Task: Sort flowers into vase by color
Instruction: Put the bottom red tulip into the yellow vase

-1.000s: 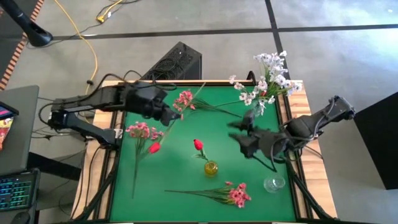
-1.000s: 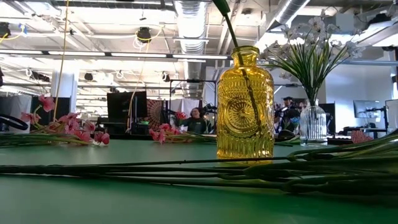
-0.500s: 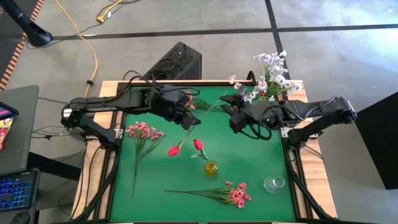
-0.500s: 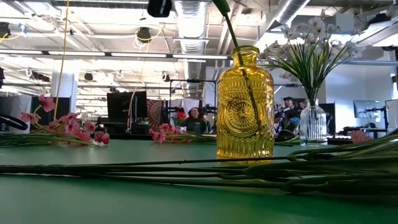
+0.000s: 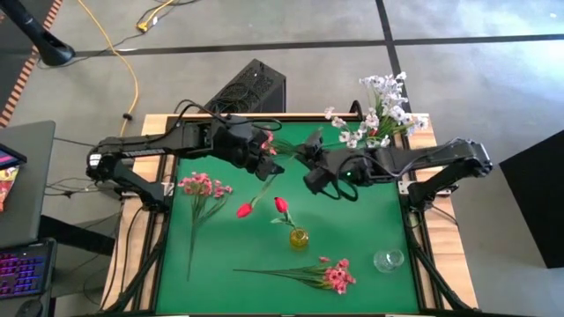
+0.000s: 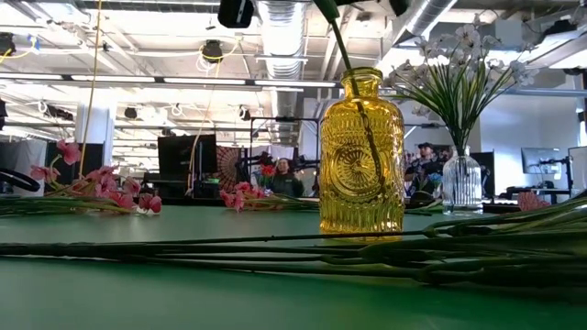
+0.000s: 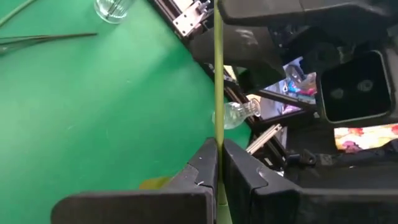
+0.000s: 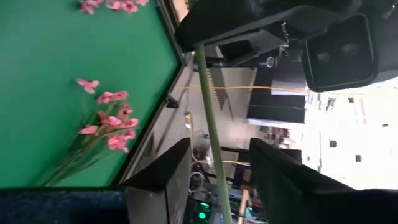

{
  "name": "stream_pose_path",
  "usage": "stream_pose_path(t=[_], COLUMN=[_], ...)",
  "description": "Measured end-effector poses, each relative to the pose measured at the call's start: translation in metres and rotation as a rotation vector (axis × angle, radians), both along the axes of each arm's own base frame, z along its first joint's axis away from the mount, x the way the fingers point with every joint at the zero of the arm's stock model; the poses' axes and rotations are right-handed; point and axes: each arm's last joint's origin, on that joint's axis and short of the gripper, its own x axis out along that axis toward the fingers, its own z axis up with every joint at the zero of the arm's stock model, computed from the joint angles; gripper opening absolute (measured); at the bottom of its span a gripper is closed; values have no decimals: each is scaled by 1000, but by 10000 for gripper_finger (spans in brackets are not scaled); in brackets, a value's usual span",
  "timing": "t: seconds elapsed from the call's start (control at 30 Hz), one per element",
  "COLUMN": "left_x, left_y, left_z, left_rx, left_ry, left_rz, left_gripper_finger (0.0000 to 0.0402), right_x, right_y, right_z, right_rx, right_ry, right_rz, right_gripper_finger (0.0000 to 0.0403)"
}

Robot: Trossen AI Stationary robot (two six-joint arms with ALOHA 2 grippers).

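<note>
On the worktop (image 5: 352, 229), yellow vase (image 5: 299, 238) holds one red bud (image 5: 280, 205) — left hand (image 5: 261, 165) pinches a red flower's stem (image 7: 218, 81), right hand (image 5: 315, 167) open around it

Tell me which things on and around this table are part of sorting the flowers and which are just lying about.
Part of the job:
- red bud flower, shut in the left gripper
- right gripper, open around its stem
- yellow vase holding a red bud
- clear vase of white sprays
- empty clear vase
- pink sprays on the green mat

Lying about:
- black box
- yellow cable
</note>
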Motion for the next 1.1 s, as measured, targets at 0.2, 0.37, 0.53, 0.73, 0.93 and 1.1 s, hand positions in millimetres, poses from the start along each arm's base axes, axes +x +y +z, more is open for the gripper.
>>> stream_pose_path(t=[0.2,0.37,0.53,0.73,0.93,1.1], left_x=[-1,-2,-2,-2,-2,-2], left_y=[0,2,4,4,4,4], left_z=[-2,-3,-3,-3,-3,-3], left_rx=[15,20,27,28,45,54], left_ry=[22,35,33,32,28,27], left_rz=[4,8,12,11,-6,-11], left_gripper_finger=[0,0,0,0,0,0], right_x=[10,9,9,10,10,10], right_y=[2,3,2,-3,-4,-4], right_z=[-7,-6,-6,-7,-7,-7], right_rx=[-28,-21,-2,68,82,82], right_ry=[8,-4,-14,-31,-32,-32], right_rz=[-24,-20,-30,-15,-4,-3], right_gripper_finger=[161,131,100,83,82,72])
